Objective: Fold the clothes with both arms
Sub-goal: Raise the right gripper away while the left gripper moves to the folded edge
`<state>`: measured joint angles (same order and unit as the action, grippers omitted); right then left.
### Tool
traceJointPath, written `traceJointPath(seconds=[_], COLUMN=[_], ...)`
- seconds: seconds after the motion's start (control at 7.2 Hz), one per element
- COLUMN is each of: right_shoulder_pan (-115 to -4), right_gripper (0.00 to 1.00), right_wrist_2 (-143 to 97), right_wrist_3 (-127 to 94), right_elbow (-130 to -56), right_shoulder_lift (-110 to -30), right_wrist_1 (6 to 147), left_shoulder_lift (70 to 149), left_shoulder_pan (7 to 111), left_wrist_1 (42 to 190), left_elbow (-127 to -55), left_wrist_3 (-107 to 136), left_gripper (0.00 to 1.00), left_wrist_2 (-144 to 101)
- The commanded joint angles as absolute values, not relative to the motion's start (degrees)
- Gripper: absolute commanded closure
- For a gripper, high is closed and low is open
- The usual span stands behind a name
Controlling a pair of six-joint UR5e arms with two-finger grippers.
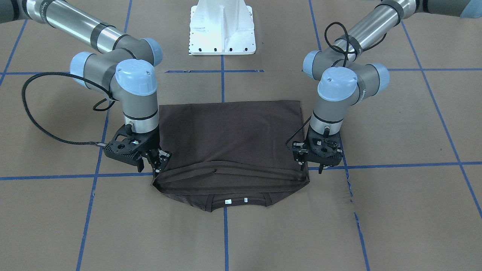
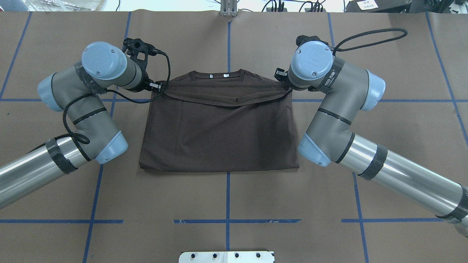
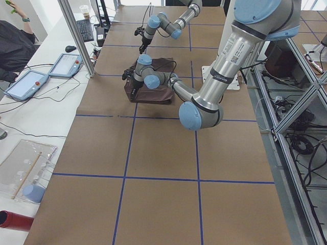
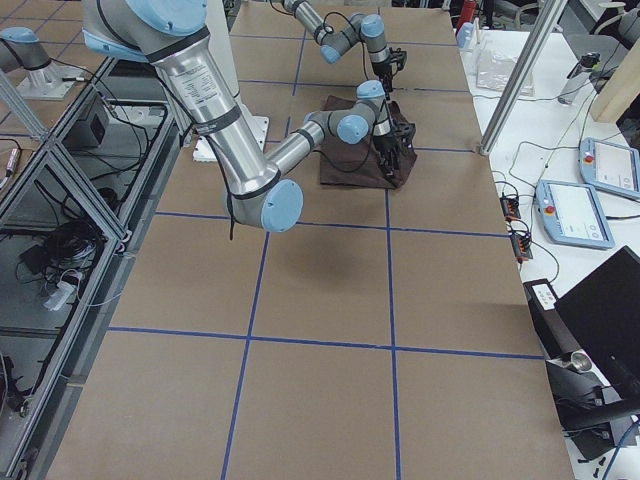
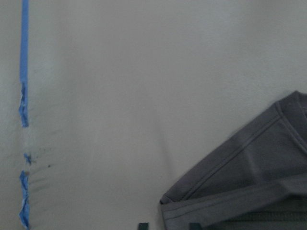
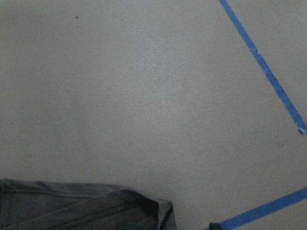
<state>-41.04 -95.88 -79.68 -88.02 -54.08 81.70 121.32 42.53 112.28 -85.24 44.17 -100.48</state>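
- Left pincer hangs low over the tabletop with its tips pointing down. It looks spread to us: in its wrist view the two fingertips sit apart, one over bare tabletop, and the cloth corner starts between them.
- Same deal with the right pincer. It's spread at the opposite corner, and its own camera shows that corner lying loose just beside it, not squeezed by anything we can see.
- The dark brown T-shirt lies flat between the two pincers, doubled over on itself, with most of it stretching from them back toward the white base.
- The folded-over hem runs pretty much from one pincer to the other, sagging a little in the middle.
- The collar and two small white tags poke out past that hem, on the side of the pincers away from the base.
- A blue tape line on the tabletop runs right up to the left pincer, and another comes in at the right one.
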Motion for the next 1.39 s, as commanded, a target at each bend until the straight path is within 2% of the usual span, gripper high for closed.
traceJointPath(seconds=[0.0,0.14,0.28,0.42,0.56,0.83,1.25], right_shoulder_pan=[-43.9,-43.9,-43.9,-43.9,-43.9,-44.0,-44.0], right_gripper=[0.00,0.00,0.00,0.00,0.00,0.00,0.00], right_wrist_2=[-101.8,-101.6,-101.5,-101.5,-101.4,-101.4,-101.4], right_wrist_3=[-75.6,-75.6,-75.6,-75.6,-75.6,-75.6,-75.6], right_elbow=[-92.0,-92.4,-92.5,-92.4,-92.4,-92.4,-92.6], right_shoulder_lift=[-56.2,-56.5,-56.6,-56.6,-56.6,-56.8,-57.0], right_wrist_1=[81.7,81.6,81.6,81.6,81.6,81.6,81.6], left_shoulder_lift=[112.6,106.1,100.2,95.9,95.4,96.8,97.6], left_shoulder_pan=[42.4,41.4,39.7,36.4,33.6,27.5,25.3], left_wrist_1=[112.9,114.5,121.4,129.9,131.6,132.0,131.8], left_elbow=[-96.1,-102.2,-105.0,-104.9,-105.1,-104.9,-104.4], left_wrist_3=[44.4,48.2,54.0,61.7,68.3,76.7,80.2], left_gripper=[0.00,0.00,0.10,0.37,0.45,0.47,0.49], left_wrist_2=[-105.0,-105.5,-105.4,-104.9,-104.2,-99.6,-98.8])
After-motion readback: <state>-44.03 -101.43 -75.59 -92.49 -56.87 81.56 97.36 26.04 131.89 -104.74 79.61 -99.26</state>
